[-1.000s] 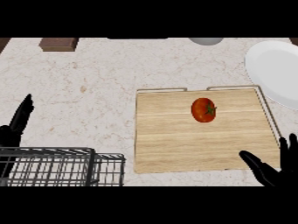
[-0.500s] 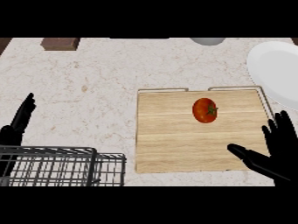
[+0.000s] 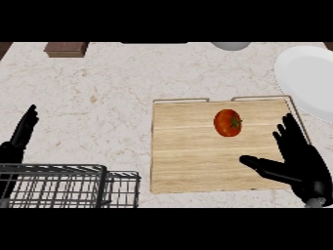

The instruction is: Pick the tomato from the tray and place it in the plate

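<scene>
**A:** While you scan from the left, what do you see first?

**B:** My left hand [image 3: 17, 139] rests near the left edge of the tabletop [image 3: 111, 83], fingers straight and up, holding nothing. Just below it stands a wire rack [image 3: 61, 185]. A brown block [image 3: 66, 49] lies far back by the top edge.

**A:** And the task's things?

**B:** The tomato [image 3: 228, 122] lies on the wooden tray [image 3: 190, 156], in its upper middle part, stem side turned right. My right hand [image 3: 299, 158] hovers over the tray's right edge, fingers spread apart and straight, thumb stretched left across the wood. It is near the tomato, below and to the right of it, but not touching. The white plate [image 3: 317, 83] sits beyond the tray's upper right corner with nothing on it. Part of a pale round thing [image 3: 231, 46] shows at the top edge; I cannot tell what it is.

**A:** So how far along are you?

**B:** Early, I judge. Nothing is grasped; the pick, the carry and the placing are all left.

**A:** What has changed?

**B:** Half a second ago my right hand was lower and nearer the tray's bottom right corner; a second ago it was barely in view. Now it is further up, closer to the tomato. The tomato, tray and plate have not moved, and my left hand has stayed put.
</scene>
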Tool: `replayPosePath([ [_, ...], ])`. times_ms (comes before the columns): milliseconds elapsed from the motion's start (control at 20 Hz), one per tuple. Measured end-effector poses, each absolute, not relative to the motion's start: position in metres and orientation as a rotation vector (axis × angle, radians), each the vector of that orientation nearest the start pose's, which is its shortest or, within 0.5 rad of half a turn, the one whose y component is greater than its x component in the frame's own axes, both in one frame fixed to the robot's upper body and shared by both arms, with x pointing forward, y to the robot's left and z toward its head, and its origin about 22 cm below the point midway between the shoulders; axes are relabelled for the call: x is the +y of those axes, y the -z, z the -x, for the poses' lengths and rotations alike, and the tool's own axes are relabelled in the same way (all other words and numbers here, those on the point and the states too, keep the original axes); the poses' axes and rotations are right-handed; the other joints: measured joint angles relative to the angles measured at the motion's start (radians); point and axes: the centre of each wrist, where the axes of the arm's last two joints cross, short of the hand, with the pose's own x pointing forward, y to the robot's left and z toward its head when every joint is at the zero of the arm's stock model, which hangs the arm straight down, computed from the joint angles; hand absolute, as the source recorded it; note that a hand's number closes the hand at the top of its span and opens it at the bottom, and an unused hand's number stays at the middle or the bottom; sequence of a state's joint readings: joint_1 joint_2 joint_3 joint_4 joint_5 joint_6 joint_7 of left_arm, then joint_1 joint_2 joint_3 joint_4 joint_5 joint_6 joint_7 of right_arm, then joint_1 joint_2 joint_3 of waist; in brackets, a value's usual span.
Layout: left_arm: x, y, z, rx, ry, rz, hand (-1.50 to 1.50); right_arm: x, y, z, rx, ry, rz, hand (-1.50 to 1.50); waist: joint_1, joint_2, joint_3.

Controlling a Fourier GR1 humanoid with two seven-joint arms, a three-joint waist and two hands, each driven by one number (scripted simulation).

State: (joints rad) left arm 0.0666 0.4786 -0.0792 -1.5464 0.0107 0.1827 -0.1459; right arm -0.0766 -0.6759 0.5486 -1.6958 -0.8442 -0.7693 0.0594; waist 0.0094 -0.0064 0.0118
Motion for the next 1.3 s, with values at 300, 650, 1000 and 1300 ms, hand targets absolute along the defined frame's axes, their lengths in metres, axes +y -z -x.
replayPosePath([
  [300, 0.328, -0.018, -0.223, -1.608, 0.316, -0.463, 0.0, -0.239, -0.025, -0.242, -1.234, 0.192, 0.073, -1.5, -0.001, 0.0, 0.0],
  [650, 0.329, -0.015, -0.223, -1.608, 0.318, -0.468, 0.0, -0.228, -0.018, -0.257, -1.236, 0.149, 0.041, -1.5, -0.005, -0.01, -0.002],
  [1000, 0.33, -0.016, -0.223, -1.597, 0.313, -0.456, 0.0, -0.22, -0.009, -0.265, -1.255, 0.135, 0.027, -1.5, -0.007, -0.017, -0.008],
  [1300, 0.33, -0.015, -0.223, -1.604, 0.317, -0.478, 0.0, -0.211, -0.003, -0.275, -1.299, 0.152, 0.029, 1.5, -0.008, -0.018, -0.006],
])
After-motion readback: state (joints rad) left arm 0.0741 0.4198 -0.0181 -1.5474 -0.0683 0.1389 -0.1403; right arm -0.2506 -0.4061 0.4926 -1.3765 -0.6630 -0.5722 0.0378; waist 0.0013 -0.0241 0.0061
